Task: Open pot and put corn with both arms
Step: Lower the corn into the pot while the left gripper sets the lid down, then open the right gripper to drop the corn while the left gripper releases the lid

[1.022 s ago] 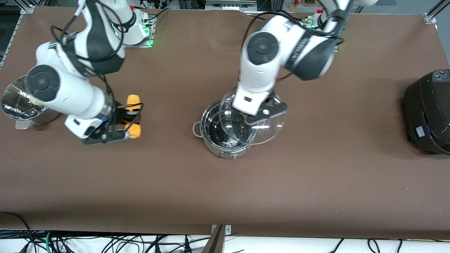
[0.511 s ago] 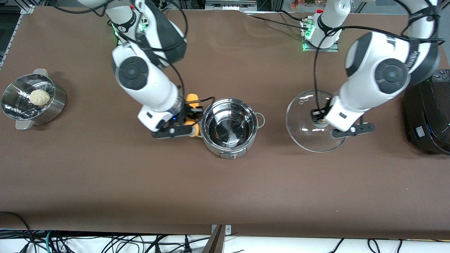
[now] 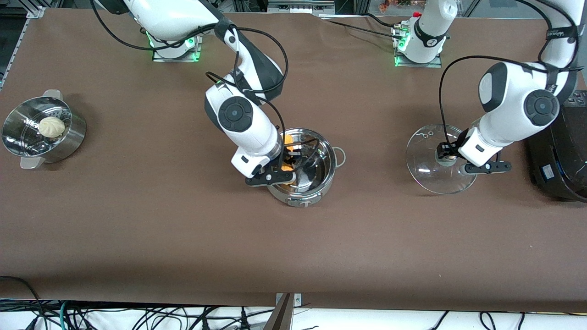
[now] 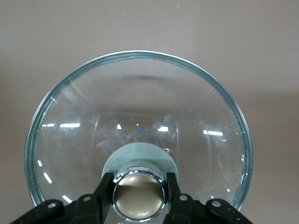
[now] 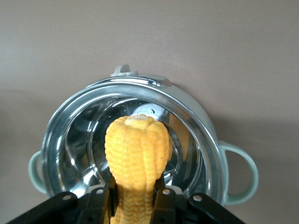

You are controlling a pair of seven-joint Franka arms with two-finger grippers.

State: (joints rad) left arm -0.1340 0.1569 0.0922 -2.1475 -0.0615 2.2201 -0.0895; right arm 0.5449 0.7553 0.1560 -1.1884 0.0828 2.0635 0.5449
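Observation:
The steel pot [image 3: 316,151] stands open in the middle of the table. My right gripper [image 3: 285,161] is shut on the yellow corn [image 3: 288,139] and holds it over the pot's opening. In the right wrist view the corn [image 5: 138,149] sticks out from between the fingers [image 5: 165,198] over the pot's [image 5: 187,116] shiny inside. My left gripper [image 3: 451,156] is shut on the knob of the glass lid [image 3: 429,160], which is low over the table toward the left arm's end. In the left wrist view the fingers [image 4: 105,186] clamp the shiny knob [image 4: 139,196] of the lid [image 4: 140,116].
A steel steamer basket [image 3: 69,137] with a white bun [image 3: 51,126] stands at the right arm's end. A large black rice cooker [image 3: 559,146] stands at the left arm's end, close beside the left arm's wrist and the lid.
My right gripper carried the corn from beside the steamer basket to over the open pot. My left gripper lifted the lid off the pot and moved it toward the rice cooker.

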